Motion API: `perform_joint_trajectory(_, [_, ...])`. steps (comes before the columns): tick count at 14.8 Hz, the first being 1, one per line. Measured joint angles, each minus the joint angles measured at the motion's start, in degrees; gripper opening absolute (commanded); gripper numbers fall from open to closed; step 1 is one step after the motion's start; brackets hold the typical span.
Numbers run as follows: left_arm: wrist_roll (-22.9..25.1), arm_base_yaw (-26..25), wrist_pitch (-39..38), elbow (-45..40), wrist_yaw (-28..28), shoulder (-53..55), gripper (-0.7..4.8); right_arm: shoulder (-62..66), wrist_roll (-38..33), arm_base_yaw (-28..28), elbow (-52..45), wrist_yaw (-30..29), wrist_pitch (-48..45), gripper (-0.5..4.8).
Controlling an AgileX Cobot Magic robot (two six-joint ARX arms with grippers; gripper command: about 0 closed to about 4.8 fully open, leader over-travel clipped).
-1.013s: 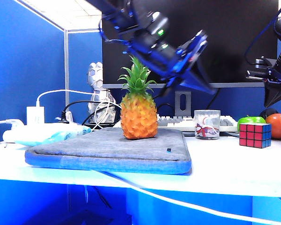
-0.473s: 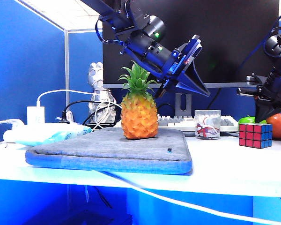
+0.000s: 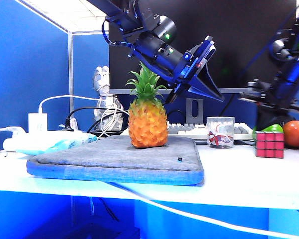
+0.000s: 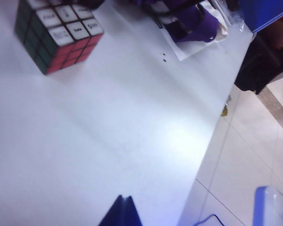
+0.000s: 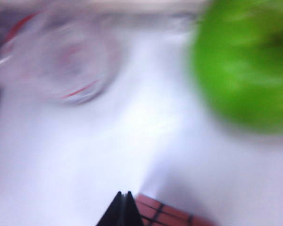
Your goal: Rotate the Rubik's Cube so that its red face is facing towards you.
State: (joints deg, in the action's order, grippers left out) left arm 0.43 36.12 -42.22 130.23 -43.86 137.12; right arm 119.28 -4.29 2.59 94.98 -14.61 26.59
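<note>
Since a second ago the cube (image 3: pixel 269 144) has turned a bit: then it showed a red side and a blue side to the camera, and now it shows almost only red squares. The right gripper (image 3: pixel 265 121) has moved too. It was up high by the edge of the picture, and now it is low, just over the cube. The left gripper (image 3: pixel 205 85) has hardly moved.

The cube sits on the white table (image 3: pixel 239 179), on the right, well back from the front edge. The red face (image 3: pixel 269 145) looks at the camera. A green apple (image 3: pixel 272 128) is just behind the cube, an orange ball (image 3: pixel 295 133) is beside the apple, and a glass (image 3: pixel 220 132) stands to the left of the cube.

In the right wrist view the gripper's tips (image 5: pixel 123 210) come together in one dark point, so the jaws look closed with nothing between them. A red corner of the cube (image 5: pixel 167 214) is right next to that point. That view is blurry. The left tips (image 4: pixel 123 212) also meet in a point, closed and holding nothing, and the cube (image 4: pixel 56 34) is far from them in that view.

The right arm is much nearer. The left one hangs high by the pineapple (image 3: pixel 147 119), over the gray mat (image 3: pixel 119 159), well apart from the cube. I think the turn is nearly done. Any last nudge should come from the right gripper, which is just above the cube.
</note>
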Motion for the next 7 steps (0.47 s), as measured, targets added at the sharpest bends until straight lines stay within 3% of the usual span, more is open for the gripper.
perform_joint_trajectory(3, [0.13,0.02,-2.19,0.00,-0.68,0.00,-0.05,0.00,0.00,-2.12,0.00,-0.20,1.40,-0.06])
perform_joint_trajectory(7, [1.29,0.37,-0.35,-0.04,-0.44,-1.49,-0.05,-3.91,0.52,-1.18,1.64,2.36,-5.31,-0.06])
